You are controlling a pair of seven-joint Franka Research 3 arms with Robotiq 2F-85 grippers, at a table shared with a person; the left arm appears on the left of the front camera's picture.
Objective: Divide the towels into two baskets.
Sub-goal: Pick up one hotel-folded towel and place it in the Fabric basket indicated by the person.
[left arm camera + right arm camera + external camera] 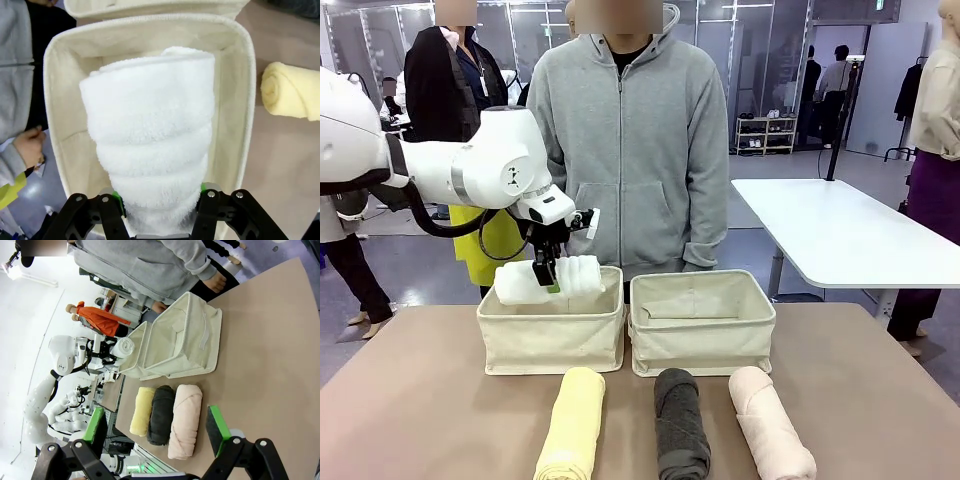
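Note:
My left gripper (550, 282) is shut on the white towel (550, 280), holding the roll just above the left basket (552, 335). From the left wrist, the white towel (152, 135) hangs over the open left basket (245, 100), pinched between green pads. The right basket (702, 322) stands beside it with nothing visible inside. In front of the baskets lie the pale yellow towel (572, 425), the dark grey towel (680, 425) and the pale pink towel (768, 425). My right gripper (157, 432) is open, high above the table, with both baskets (180, 340) ahead of it.
A person in a grey hoodie (630, 140) stands right behind the baskets, hands down at the sides. A white table (840, 230) stands at the back right. Bare brown tabletop (410, 400) lies left and right of the towels.

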